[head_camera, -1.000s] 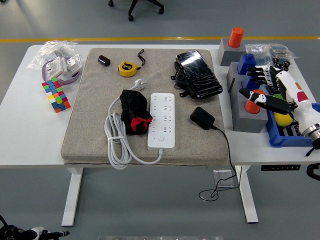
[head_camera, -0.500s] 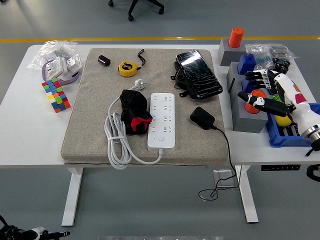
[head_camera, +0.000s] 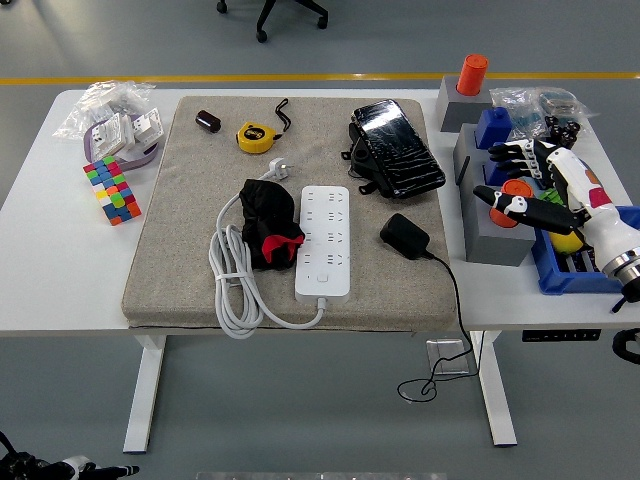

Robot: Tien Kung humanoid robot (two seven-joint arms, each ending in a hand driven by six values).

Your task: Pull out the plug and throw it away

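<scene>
A white power strip (head_camera: 324, 240) lies on the grey mat (head_camera: 180, 240), with its white cord (head_camera: 232, 285) coiled to its left. No plug sits in its sockets. A black adapter plug (head_camera: 404, 235) lies on the mat just right of the strip, its black cable (head_camera: 452, 310) hanging over the table's front edge. My right hand (head_camera: 520, 180) hovers over the grey blocks at the right, fingers spread, holding nothing. It is well right of the adapter. My left arm just shows at the bottom left corner.
A black and red pouch (head_camera: 268, 224) lies left of the strip. A yellow tape measure (head_camera: 256, 136), a black case (head_camera: 396, 148) and a small dark cylinder (head_camera: 208, 121) sit at the back. A colourful cube (head_camera: 111, 189) and bags (head_camera: 112, 120) are far left. Blue bin (head_camera: 580, 268) at right.
My right hand has hardly moved over the grey blocks. Nothing on the mat has moved.
</scene>
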